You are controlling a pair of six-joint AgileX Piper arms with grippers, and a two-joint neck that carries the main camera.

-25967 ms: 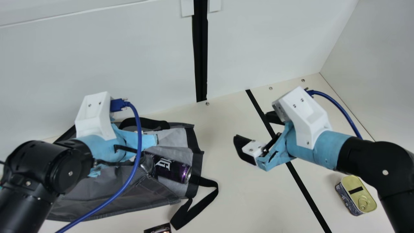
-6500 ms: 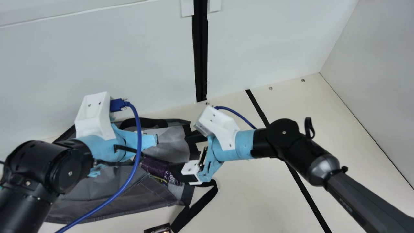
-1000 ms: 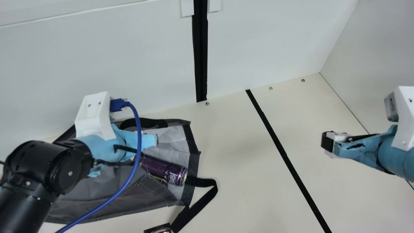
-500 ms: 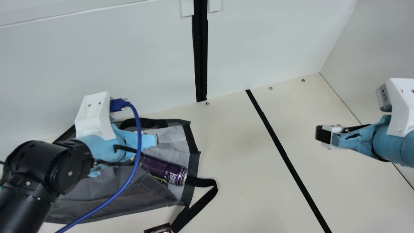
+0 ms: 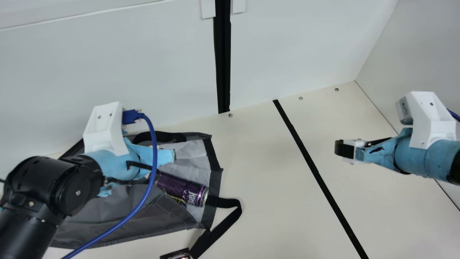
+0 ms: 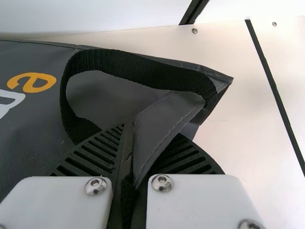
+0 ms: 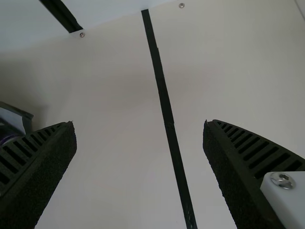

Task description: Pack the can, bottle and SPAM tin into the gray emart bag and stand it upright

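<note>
In the main view the gray bag (image 5: 118,225) lies flat at the left, its mouth facing right. A purple can (image 5: 181,189) lies on its side in the mouth, with something yellowish beside it. My left gripper (image 5: 163,157) is over the bag's upper part. The left wrist view has my left gripper (image 6: 147,136) shut on a fold of the bag (image 6: 164,121), beside a black handle. At the main view's right, well away from the bag, is my right gripper (image 5: 339,149). Its fingers stand wide apart around nothing in the right wrist view, my right gripper (image 7: 138,125).
A black strap (image 5: 230,219) trails from the bag's mouth onto the table (image 5: 266,190). A small dark object (image 5: 176,254) sits at the main view's bottom edge. A black line (image 5: 316,172) crosses the table, and a white wall (image 5: 143,72) rises behind.
The tin at the right 26 seconds ago is gone from that spot. My right gripper was at the bag's mouth 6.5 seconds ago, moved far right, and has lately shifted left. The can has turned slightly.
</note>
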